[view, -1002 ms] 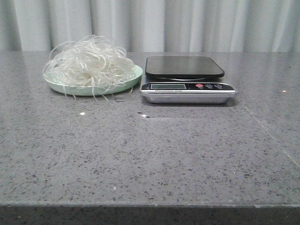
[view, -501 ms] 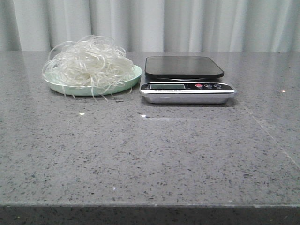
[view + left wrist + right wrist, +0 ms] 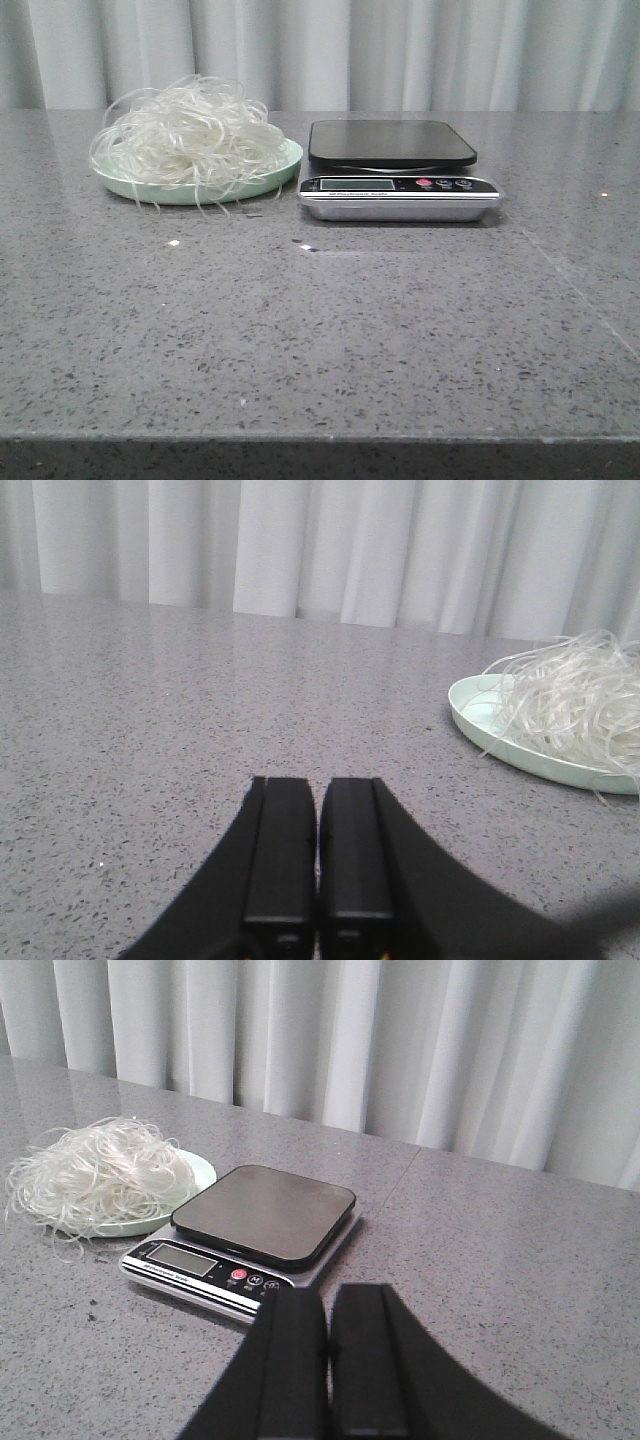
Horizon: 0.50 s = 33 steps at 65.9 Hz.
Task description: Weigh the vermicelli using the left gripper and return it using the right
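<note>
The vermicelli [image 3: 190, 130], a fluffy whitish bundle of thin strands, lies on a pale green plate [image 3: 262, 182] at the back left of the table. It also shows in the left wrist view [image 3: 575, 705] and the right wrist view [image 3: 95, 1175]. A kitchen scale [image 3: 395, 168] with a dark, bare platform stands just right of the plate; it also shows in the right wrist view [image 3: 255, 1225]. My left gripper [image 3: 319, 855] is shut and empty, well short of the plate [image 3: 490, 738]. My right gripper [image 3: 328, 1360] is shut and empty, just short of the scale. Neither gripper shows in the front view.
The grey speckled table [image 3: 320, 330] runs to a front edge at the bottom of the front view. White curtains [image 3: 400, 50] hang behind it. A seam in the tabletop [image 3: 580, 300] runs along the right side.
</note>
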Motion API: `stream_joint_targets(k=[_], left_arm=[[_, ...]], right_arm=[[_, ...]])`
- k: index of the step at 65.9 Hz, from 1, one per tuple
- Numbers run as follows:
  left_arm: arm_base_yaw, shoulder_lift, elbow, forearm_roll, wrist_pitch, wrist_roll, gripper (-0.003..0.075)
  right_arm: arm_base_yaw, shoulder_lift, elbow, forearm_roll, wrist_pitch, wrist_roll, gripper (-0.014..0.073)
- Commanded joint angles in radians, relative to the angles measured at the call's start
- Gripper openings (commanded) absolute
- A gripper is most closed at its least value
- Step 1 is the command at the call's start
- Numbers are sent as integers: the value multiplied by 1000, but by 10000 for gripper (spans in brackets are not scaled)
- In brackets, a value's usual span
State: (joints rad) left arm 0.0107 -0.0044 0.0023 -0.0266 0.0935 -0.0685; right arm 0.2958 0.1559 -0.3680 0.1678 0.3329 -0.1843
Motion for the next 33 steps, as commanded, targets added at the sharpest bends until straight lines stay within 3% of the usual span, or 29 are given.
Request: stream_joint_targets(k=[1, 11, 17, 33], left_arm=[[-1, -21, 8, -1, -75, -12, 127], [-1, -21, 8, -1, -75, -12, 127], [-1, -21, 8, -1, -75, -12, 127], [-1, -21, 8, -1, -75, -12, 127]], right_arm=[[3, 11, -22, 2, -78, -6, 181], [-4, 11, -16, -3, -80, -6, 181], [-51, 11, 3, -90, -112, -5, 181], [-203, -47, 174, -108, -344, 18, 181]])
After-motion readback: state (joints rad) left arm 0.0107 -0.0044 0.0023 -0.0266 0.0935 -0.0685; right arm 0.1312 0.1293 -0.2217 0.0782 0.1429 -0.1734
